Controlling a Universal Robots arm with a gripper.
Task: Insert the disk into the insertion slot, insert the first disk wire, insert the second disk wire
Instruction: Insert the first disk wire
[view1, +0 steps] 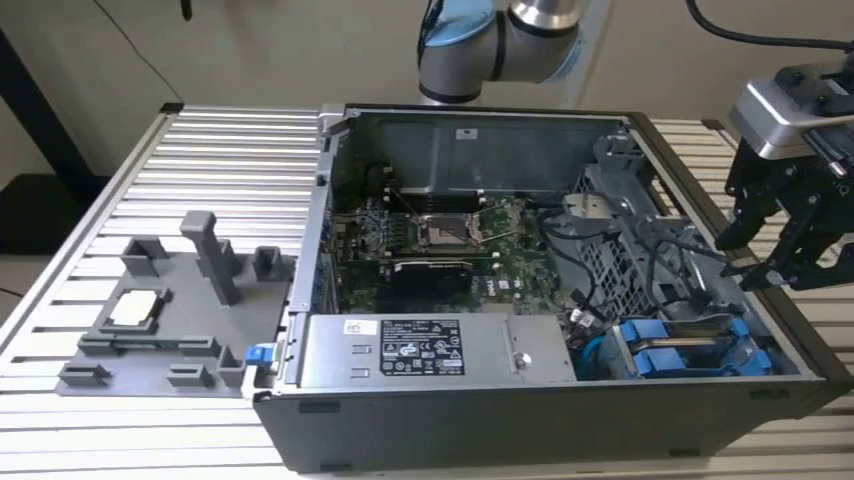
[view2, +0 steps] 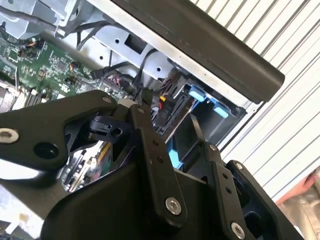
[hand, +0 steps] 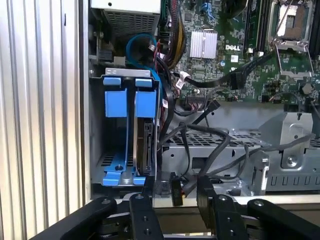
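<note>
Since the disk looks seated, the spread, empty hand hangs near the wires, where the first-wire step likely wants a fine pinch.

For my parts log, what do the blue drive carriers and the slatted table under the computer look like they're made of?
The blue carriers: likely moulded plastic, uniform bright colour, soft sheen. The table: probably aluminium, pale silver ribbed slats with matte metallic shine.
</note>
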